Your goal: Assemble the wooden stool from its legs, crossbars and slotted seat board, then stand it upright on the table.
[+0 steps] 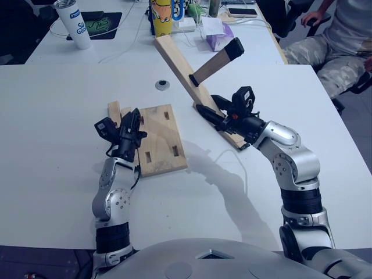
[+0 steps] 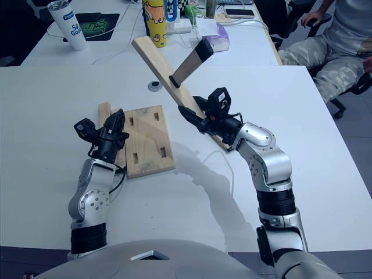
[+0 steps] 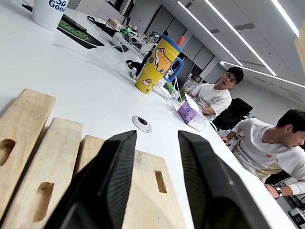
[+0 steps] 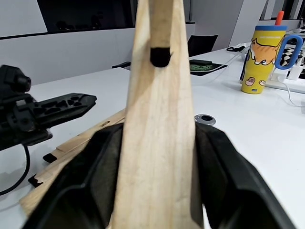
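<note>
The slotted seat board [image 1: 160, 139] lies flat on the white table [image 1: 58, 174], with two loose legs [image 3: 33, 157] beside its left edge. My left gripper [image 1: 131, 123] hovers open over that edge, its fingers [image 3: 112, 176] apart with nothing between them. My right gripper [image 1: 210, 114] is shut on a long wooden leg [image 1: 177, 61] that runs from the fingers toward the back left. A dark-tipped crossbar [image 1: 218, 58] sticks out of this leg at an angle. In the right wrist view the leg [image 4: 159, 95] is clamped between both fingers, the crossbar's dark end set into it farther along.
A metal grommet [image 1: 162, 85] sits in the table behind the board. On the table behind are a yellow mug [image 1: 162, 14], a white tumbler [image 1: 72, 22], a tissue pack [image 1: 218, 40] and cables. A person sits at the back right. Bare tabletop lies in front.
</note>
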You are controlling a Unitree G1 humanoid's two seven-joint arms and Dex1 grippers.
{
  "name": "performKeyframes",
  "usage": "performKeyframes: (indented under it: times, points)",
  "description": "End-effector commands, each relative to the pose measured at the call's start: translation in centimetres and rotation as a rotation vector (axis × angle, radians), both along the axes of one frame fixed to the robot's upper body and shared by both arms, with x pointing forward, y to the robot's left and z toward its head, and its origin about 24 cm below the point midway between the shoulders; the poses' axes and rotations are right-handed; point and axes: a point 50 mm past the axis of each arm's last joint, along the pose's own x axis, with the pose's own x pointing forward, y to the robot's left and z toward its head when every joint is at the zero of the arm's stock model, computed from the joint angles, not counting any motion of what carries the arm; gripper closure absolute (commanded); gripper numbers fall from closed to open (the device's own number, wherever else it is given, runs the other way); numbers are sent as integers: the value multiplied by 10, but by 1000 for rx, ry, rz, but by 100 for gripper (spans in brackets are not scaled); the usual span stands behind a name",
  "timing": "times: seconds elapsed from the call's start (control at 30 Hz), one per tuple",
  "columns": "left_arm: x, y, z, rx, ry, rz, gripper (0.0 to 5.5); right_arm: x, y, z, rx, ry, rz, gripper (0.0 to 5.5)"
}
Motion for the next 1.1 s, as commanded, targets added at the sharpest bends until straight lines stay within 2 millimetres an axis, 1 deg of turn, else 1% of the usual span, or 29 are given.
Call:
performKeyframes:
  times: [0.03, 0.17, 0.27, 0.33, 0.47, 0.63, 0.77, 0.93, 1.0, 1.1]
  points:
    - [2, -12, 3, -181, 41, -40, 327, 0, 2, 17, 35, -74, 18, 344]
    - [5, -16, 8, -350, 48, -95, 257, -2, 1, 18, 31, -91, 9, 344]
    - [5, -17, 13, -433, 51, -127, 218, -3, 1, 17, 28, -96, 6, 344]
    - [4, -19, 18, -493, 44, -146, 188, -5, 3, 17, -3, -124, 42, 344]
    - [0, -28, 33, -571, -10, -244, 185, -6, 6, 12, -65, -154, 86, 344]
    - [-4, -39, 46, -553, -73, -351, 185, -9, 10, 6, -117, -179, 148, 344]
    - [-4, -41, 52, -550, -102, -371, 185, -13, 14, 2, -135, -178, 200, 344]
    - [-3, -39, 57, -562, -133, -358, 185, -19, 14, -2, -159, -170, 252, 344]
    - [-3, -39, 59, -571, -147, -362, 185, -19, 14, -4, -174, -172, 246, 344]
    - [-5, -38, 62, -581, -164, -373, 185, -13, 10, -7, -196, -181, 187, 344]
